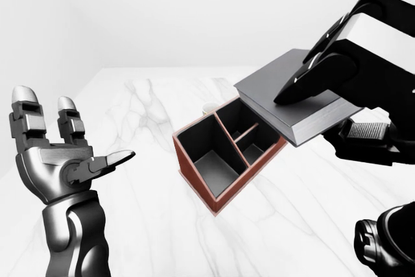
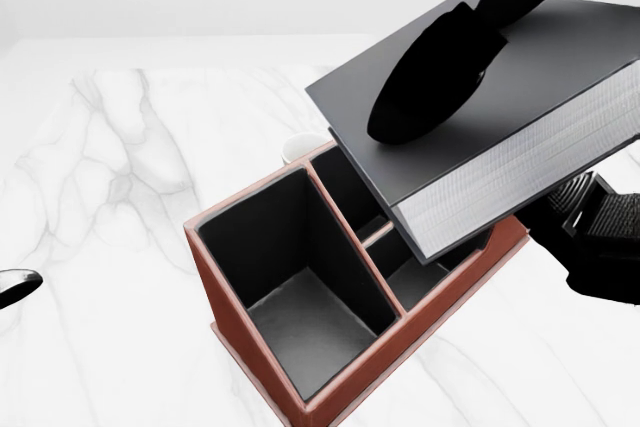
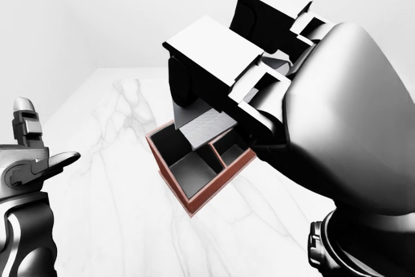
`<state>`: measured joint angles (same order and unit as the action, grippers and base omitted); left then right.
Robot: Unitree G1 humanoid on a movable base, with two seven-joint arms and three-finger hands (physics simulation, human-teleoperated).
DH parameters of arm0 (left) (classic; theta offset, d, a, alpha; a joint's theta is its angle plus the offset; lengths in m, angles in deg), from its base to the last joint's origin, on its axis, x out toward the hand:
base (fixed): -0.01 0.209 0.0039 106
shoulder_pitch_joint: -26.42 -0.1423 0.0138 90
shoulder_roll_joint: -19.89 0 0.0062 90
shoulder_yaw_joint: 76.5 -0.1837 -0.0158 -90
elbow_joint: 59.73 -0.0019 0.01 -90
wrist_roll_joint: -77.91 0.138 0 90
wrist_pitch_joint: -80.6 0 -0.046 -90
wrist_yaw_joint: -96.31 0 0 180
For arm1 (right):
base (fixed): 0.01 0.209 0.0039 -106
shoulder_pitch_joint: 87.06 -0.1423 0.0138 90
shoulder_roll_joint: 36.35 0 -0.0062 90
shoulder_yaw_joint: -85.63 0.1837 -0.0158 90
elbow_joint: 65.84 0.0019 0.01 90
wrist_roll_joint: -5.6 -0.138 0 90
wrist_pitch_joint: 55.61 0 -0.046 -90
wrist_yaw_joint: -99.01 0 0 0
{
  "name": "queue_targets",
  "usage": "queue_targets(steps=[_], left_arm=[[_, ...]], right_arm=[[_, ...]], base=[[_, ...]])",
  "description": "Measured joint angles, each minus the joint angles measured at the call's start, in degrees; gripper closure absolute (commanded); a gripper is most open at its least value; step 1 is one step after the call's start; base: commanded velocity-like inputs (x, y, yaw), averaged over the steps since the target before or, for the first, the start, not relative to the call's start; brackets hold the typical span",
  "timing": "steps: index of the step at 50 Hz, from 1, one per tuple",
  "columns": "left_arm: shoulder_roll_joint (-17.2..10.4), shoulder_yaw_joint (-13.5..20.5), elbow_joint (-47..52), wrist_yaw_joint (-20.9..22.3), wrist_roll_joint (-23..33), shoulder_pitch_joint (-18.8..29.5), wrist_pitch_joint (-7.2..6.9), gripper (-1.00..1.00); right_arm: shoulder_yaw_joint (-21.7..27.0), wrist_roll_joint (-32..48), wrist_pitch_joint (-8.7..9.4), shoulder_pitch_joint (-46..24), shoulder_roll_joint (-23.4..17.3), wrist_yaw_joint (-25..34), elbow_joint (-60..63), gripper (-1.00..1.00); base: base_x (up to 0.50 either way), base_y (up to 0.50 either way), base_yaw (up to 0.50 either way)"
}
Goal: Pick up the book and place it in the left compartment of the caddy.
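Note:
The book [image 2: 560, 67] has a dark grey cover and pale page edges. My right hand [image 1: 318, 115] is shut on it, fingers [image 1: 327, 72] on the cover and thumb underneath. It hangs tilted above the right-hand compartments of the red-brown caddy [image 2: 238, 332] and hides most of them in the head view. The caddy's large left compartment [image 2: 305, 312] is dark inside and uncovered. At the left of the left-eye view my left hand [image 1: 81, 128] is raised and open, holding nothing.
The caddy stands on a white marble table [image 2: 110, 177]. A small white cup [image 2: 298, 147] shows just beyond the caddy's far wall. The table's far edge runs across the top of the head view, with a pale wall behind it.

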<state>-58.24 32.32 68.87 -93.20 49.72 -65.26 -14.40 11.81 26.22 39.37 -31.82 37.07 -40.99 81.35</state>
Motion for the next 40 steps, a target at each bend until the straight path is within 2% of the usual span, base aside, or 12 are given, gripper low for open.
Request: queue_targets(steps=[11, 21, 40], left_arm=[[-0.03, 0.07, -0.11, -0.01, -0.01, 0.04, 0.0, -1.0], [-0.03, 0.07, -0.07, -0.06, -0.01, 0.01, 0.0, -1.0], [0.01, -0.06, -0.36, 0.0, 0.18, 0.04, 0.0, -1.0]], right_arm=[[-5.38, 3.51, 0.01, 2.0, 4.08, 0.0, -0.3, 1.0], [-8.63, 6.16, 0.01, 3.7, 6.17, 0.0, 0.08, 1.0], [-10.02, 6.43, 0.02, 5.55, 9.36, 0.0, -2.04, 1.0]], base=[[0.0, 0.0, 0.0], [0.0, 0.0, 0.0], [0.0, 0.0, 0.0]])
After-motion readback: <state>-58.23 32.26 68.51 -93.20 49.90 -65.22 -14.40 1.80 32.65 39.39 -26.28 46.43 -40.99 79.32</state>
